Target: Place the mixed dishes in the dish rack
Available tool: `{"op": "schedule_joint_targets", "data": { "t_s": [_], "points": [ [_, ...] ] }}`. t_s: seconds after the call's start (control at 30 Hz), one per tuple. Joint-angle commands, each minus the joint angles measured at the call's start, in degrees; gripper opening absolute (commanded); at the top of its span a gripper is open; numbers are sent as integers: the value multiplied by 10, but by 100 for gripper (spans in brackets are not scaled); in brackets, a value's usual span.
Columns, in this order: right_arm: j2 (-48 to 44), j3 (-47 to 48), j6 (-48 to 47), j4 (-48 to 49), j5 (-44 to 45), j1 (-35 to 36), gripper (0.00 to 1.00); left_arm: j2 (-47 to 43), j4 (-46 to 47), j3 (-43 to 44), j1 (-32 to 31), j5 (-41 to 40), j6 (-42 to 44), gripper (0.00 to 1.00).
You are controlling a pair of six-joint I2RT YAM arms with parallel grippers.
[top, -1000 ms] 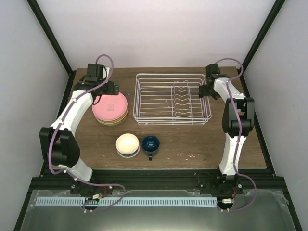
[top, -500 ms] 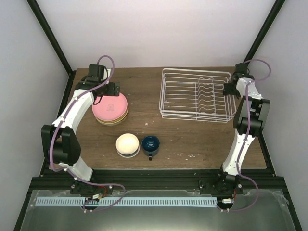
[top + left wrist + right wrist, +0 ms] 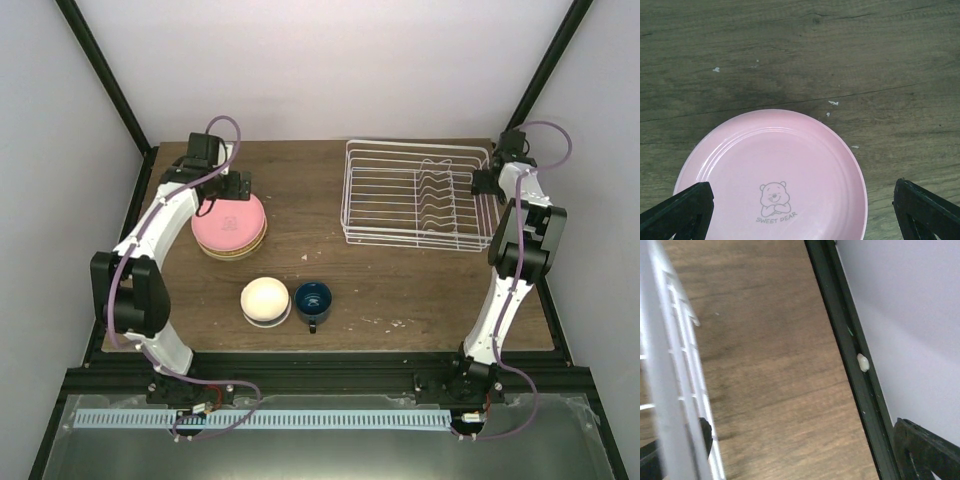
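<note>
white wire dish rack (image 3: pixel 415 243), rectangular with a row of upright prongs, stands at the far right of the dark wooden table (image 3: pixel 400 290), its right end wall just beside the right gripper (image 3: pixel 487 181). in the right wrist view we see that gripper's two black fingers spread wide. a blurred wire of the rack's wall stands between them, close to the finger at the picture's left edge, and the jaws are not clamped on it. a black frame rail (image 3: pixel 850 355) runs along the table's right edge.

across the table, the left gripper (image 3: pixel 224 193) hangs over the far side of a round pink plate (image 3: pixel 228 225), its jaws equally wide and holding nothing. its wrist camera shows a bear drawing and the words "sweet bear" on the plate. the pink plate lies on a tan-yellow plate (image 3: pixel 236 254), of which only the rim shows.

nearer the arms' bases, a cream bowl (image 3: pixel 264 297) rests on a white-rimmed bowl (image 3: pixel 270 320). a small dark blue mug (image 3: pixel 312 297) sits just beside them on the right. all five dishes lie well apart from the rack.
</note>
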Motion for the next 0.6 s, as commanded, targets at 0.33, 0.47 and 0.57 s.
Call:
{"op": "schedule_joint_targets", "data": {
  "t_s": [0.33, 0.47, 0.57],
  "points": [
    [-4, -21, -34, 82, -165, 4, 100, 22, 29, 25, 1, 39, -14, 100],
    [-7, -37, -44, 88, -178, 13, 100, 20, 34, 16, 1, 42, -12, 100],
    [-9, -45, -46, 90, -187, 19, 100, 24, 45, 14, -1, 57, -12, 100]
  ]
}}
